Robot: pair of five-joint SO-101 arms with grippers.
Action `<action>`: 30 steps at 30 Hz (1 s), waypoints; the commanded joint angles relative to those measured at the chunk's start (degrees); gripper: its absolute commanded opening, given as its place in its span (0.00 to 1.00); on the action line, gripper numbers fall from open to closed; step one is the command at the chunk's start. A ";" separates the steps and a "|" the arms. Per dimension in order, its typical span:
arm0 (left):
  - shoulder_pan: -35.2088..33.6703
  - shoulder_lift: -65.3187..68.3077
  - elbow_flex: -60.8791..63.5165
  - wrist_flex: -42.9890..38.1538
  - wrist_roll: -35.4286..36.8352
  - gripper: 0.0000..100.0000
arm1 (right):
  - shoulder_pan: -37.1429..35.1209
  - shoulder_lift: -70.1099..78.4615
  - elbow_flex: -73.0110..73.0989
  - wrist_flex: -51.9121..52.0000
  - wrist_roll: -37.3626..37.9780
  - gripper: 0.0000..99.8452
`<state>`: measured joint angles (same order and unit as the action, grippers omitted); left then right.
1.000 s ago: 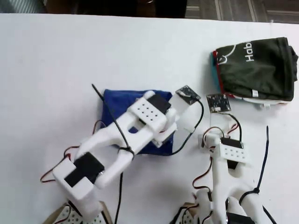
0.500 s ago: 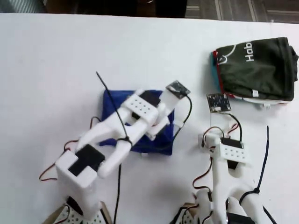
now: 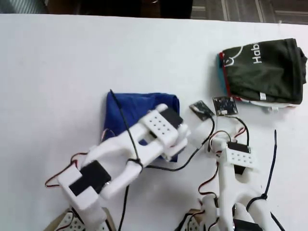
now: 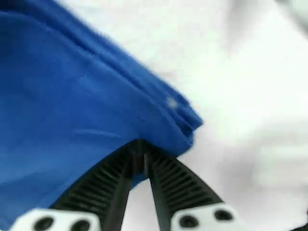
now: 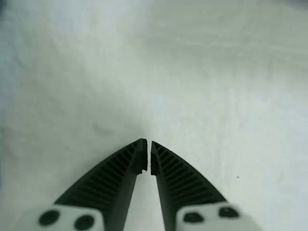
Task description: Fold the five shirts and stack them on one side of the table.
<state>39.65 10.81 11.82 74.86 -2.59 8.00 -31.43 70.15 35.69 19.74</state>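
The white plastic left arm (image 3: 120, 161) lies across the folded blue fabric shirt (image 3: 130, 106), which sits near the middle of the white table (image 3: 57, 57), well apart from the pile on the right. In the left wrist view, the left gripper (image 4: 143, 155) has its black ribbed fingers clenched together at the shirt's folded edge. Blue cloth lies under the tips, so it appears to be pressing on that edge rather than pinching it.

Over the last second this arm has swung its wrist first toward the far side of the table and then back and to the right. Its small camera board now hangs just beside the one on the right arm (image 3: 238, 163). The blue shirt has hardly shifted through this, so I judge the closed gripper is smoothing it where it lies.

The right arm has kept still near the table's front edge. The right gripper (image 5: 146, 156) is closed on nothing, with bare table beneath it.

On the far right lies the stack of folded shirts (image 3: 264, 67), a dark green one on top with red, blue and white edges showing under it. The blue shirt looks like the last piece to join that stack. The left arm's pressing on a single edge could let the folds open if the shirt is dragged.
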 commanded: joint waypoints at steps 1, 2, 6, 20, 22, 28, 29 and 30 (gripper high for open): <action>1.14 -3.25 -0.66 0.97 0.09 0.03 | 0.13 -0.04 -0.44 -1.01 0.35 0.02; 1.05 -3.25 -1.01 1.14 0.00 0.03 | 0.13 -0.04 -0.44 -1.01 0.35 0.02; 1.85 -3.25 -2.68 4.57 -4.22 0.03 | 0.13 -0.04 -0.44 -1.01 0.35 0.02; -17.67 -1.32 -18.59 -5.36 -0.70 0.03 | 0.13 -0.04 -0.44 -1.01 0.35 0.02; -18.11 1.32 -18.86 -6.95 -0.70 0.03 | 0.13 -0.04 -0.44 -1.01 0.35 0.02; -17.32 11.43 -22.11 -9.67 -0.18 0.03 | 0.40 -0.04 -0.44 -1.10 -0.44 0.02; -17.23 12.84 -23.34 -10.11 0.88 0.03 | 1.01 -0.40 -0.35 -1.10 -2.37 0.02; -17.23 14.15 -24.92 -10.37 2.90 0.03 | 2.51 -0.57 -0.44 -1.19 -4.75 0.02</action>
<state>22.51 23.47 -8.31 66.07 -2.77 8.09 -31.43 70.15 35.25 18.95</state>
